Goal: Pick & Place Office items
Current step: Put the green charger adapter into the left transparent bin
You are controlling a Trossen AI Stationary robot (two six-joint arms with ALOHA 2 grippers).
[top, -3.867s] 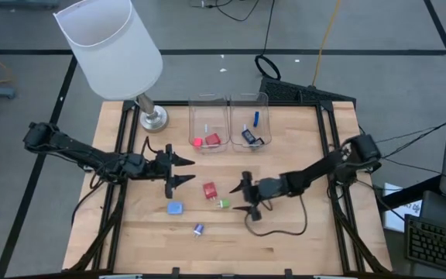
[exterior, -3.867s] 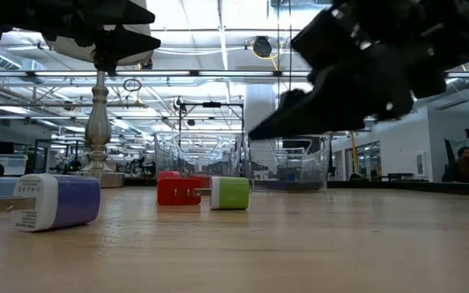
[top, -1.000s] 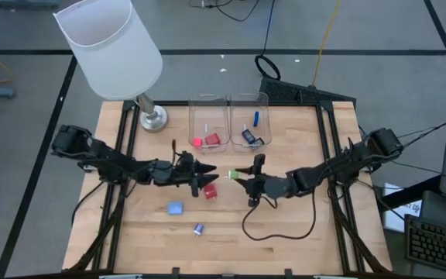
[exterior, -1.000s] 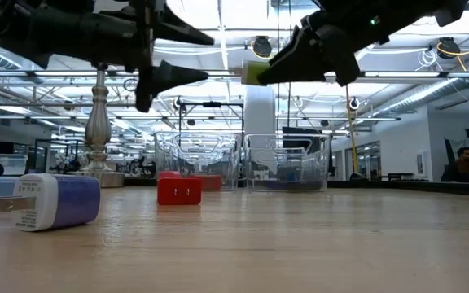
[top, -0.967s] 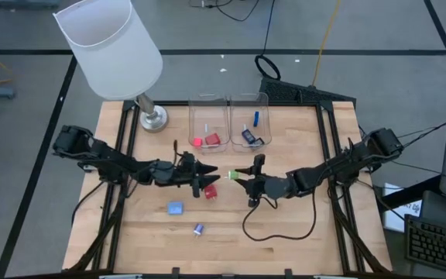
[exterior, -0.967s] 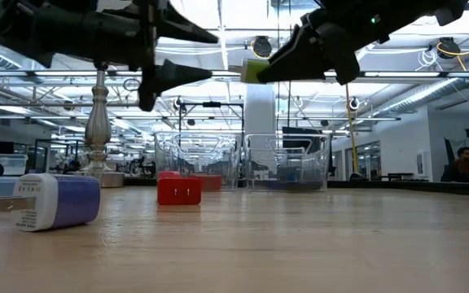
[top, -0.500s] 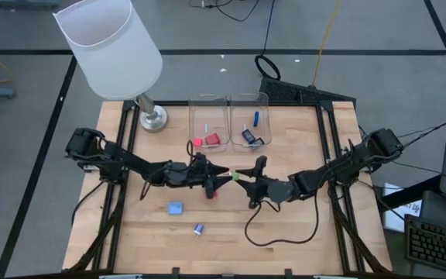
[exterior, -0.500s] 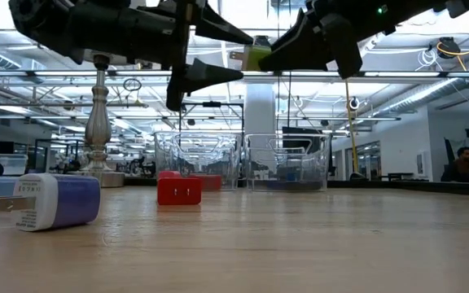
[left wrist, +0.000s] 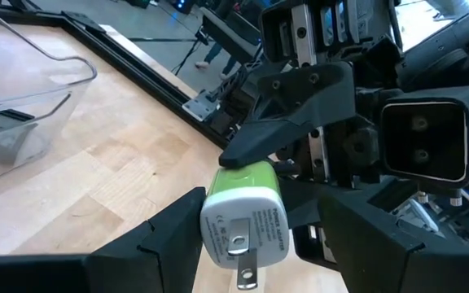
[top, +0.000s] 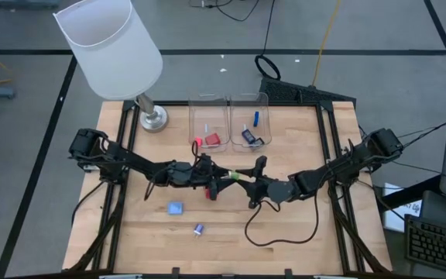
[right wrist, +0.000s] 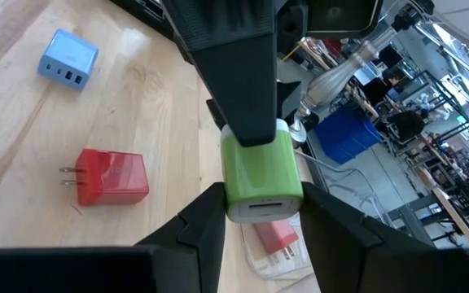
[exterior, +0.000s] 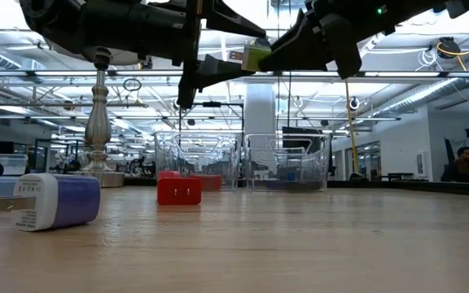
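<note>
Right wrist view shows the right gripper (right wrist: 260, 221) pinching the green charger (right wrist: 260, 175) above the worktop (right wrist: 23, 138), the spread left gripper (left wrist: 255, 224) straddling it; mistimed release could drop it.

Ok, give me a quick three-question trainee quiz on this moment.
1. True or false: the green charger rests on the table.
2. Which gripper is shut on it? A: left gripper. B: right gripper.
3. Fill in: the charger lying on the wood beneath the two grippers is ____.
Key: 1 false, it is held in the air; 2 B; 3 red, the red charger.
</note>
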